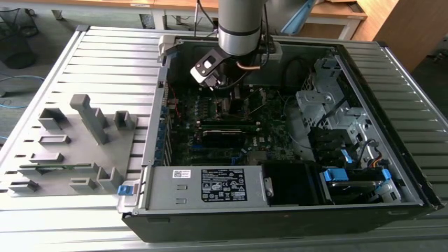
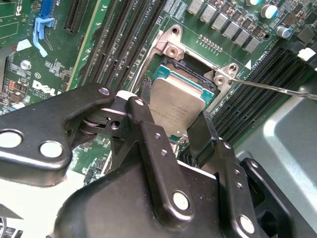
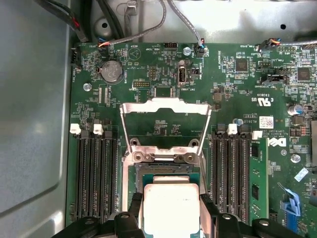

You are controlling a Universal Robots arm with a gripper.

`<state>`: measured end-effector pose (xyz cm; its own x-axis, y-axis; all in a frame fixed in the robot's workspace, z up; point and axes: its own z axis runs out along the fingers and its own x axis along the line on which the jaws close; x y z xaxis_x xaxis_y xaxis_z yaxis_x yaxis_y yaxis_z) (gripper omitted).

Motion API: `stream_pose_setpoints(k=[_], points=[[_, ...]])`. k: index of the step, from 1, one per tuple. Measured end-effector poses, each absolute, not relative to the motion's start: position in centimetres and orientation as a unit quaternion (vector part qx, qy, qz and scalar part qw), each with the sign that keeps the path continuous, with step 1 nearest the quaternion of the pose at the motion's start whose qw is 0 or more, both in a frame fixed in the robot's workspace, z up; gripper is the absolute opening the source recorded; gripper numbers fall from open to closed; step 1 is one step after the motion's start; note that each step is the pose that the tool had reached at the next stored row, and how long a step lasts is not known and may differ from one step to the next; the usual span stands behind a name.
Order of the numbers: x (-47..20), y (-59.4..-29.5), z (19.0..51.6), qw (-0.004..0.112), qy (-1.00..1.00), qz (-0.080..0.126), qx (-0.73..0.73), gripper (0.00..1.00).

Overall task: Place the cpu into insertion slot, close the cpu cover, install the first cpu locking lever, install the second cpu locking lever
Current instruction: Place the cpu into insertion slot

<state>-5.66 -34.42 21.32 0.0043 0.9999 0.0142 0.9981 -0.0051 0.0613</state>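
In both wrist views my gripper (image 2: 173,119) (image 3: 171,210) is shut on the cpu (image 2: 176,106) (image 3: 170,206), a silver-grey square chip pinched by two opposite edges between the black fingers (image 2: 148,134). The chip hangs just over the insertion slot (image 2: 190,69) (image 3: 166,173), a dark square recess with a metal rim. I cannot tell whether it touches the slot. The cpu cover (image 3: 166,106), a thin metal frame, stands swung open behind the slot. A thin wire lever (image 2: 277,88) sticks out beside the slot. In the exterior view the gripper (image 1: 213,79) reaches down into the open computer case.
Long black memory slots (image 3: 94,178) (image 3: 233,173) flank the socket on both sides. A power supply box (image 1: 210,184) sits at the case front and a drive cage (image 1: 329,113) at the exterior view's right. A grey fixture board (image 1: 63,152) lies outside at the exterior view's left.
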Motion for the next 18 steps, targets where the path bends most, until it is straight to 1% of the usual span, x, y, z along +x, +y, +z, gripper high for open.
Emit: stream_pose_setpoints(k=[18], points=[[-5.55,-34.18,20.31,0.016,0.705,0.026,0.708,0.54]])
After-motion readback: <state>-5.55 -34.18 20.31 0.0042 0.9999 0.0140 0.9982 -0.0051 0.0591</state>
